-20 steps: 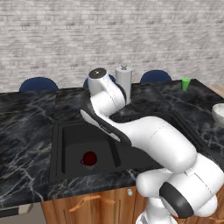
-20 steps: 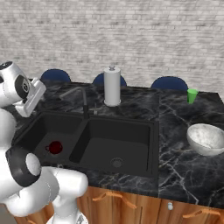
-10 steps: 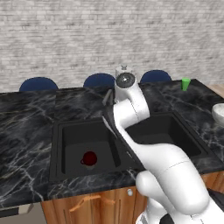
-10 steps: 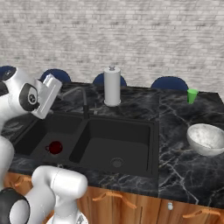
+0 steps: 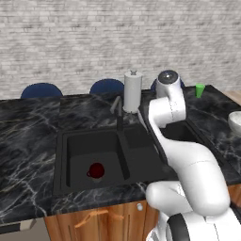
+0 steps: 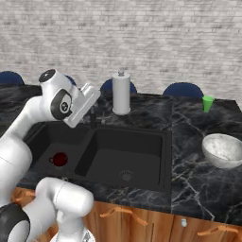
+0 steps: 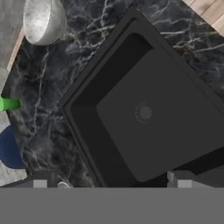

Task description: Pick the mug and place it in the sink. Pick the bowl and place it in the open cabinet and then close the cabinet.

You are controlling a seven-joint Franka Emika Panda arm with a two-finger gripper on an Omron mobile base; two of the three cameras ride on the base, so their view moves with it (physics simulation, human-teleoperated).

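Black marble bench under grey brick carries my work: the glossy red mug (image 5: 96, 170) now sits in the matte sink's (image 5: 63, 160) left basin, and I have swung my empty claw (image 7: 111, 186), fingers apart, rightward toward the rounded speckled bowl (image 6: 222, 150), my next pick.

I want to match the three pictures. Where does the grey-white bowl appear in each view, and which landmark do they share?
Left base view: the bowl is cut by the right edge, on the counter.
Right base view: the bowl sits at the right, on the counter beside the sink.
Hand view: the bowl is at the top left.
Shared landmark: the green cup, further along the same counter.
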